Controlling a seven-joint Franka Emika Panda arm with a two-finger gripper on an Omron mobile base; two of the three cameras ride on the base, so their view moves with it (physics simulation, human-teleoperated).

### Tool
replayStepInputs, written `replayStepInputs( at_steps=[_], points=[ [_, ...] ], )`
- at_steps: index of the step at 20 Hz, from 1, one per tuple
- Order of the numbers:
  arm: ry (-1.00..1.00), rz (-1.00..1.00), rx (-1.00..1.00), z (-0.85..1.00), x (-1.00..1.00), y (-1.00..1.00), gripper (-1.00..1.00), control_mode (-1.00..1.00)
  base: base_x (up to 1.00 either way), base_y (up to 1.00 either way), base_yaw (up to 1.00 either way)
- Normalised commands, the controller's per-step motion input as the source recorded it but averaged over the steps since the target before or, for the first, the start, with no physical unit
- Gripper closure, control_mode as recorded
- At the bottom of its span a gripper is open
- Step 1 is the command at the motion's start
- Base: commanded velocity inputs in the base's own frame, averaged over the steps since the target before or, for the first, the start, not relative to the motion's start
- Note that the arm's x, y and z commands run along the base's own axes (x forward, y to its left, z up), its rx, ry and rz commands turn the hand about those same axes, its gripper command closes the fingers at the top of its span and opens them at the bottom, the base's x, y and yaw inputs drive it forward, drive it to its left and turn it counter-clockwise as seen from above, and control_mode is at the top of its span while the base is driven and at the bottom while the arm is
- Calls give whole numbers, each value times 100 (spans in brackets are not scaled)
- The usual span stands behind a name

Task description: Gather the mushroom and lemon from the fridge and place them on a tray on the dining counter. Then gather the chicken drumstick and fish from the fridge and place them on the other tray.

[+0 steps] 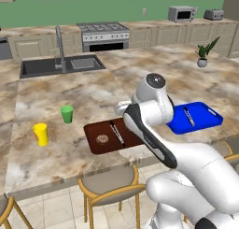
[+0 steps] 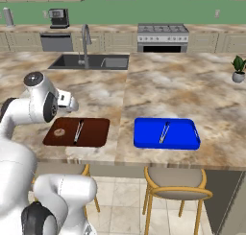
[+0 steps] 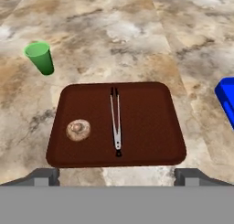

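Marble-patterned dining counter (image 1: 70, 144), with a sink (image 1: 60, 66) set into its far part. On the counter lay a brown tray (image 1: 95, 146) near the front edge and, to its right and apart from it, a blue tray (image 1: 205, 123). A green cup (image 1: 66, 114) and a yellow cup (image 1: 41, 134) stood left of the brown tray, the yellow one nearer the front. A small potted plant (image 1: 203, 53) stood far right.
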Motion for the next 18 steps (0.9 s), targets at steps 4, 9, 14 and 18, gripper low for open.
replayStepInputs(
  at_steps=[4,9,14,18],
  points=[
    [0,-6,0,37,-100,-28,-100,-100,0,0,0],
    [-3,-8,0,8,-100,-20,-100,-100,0,0,0],
    [-3,-3,0,3,-100,-42,-100,-100,0,0,0],
    [0,0,0,-1,-96,-43,-100,-100,0,0,0]
  ],
)
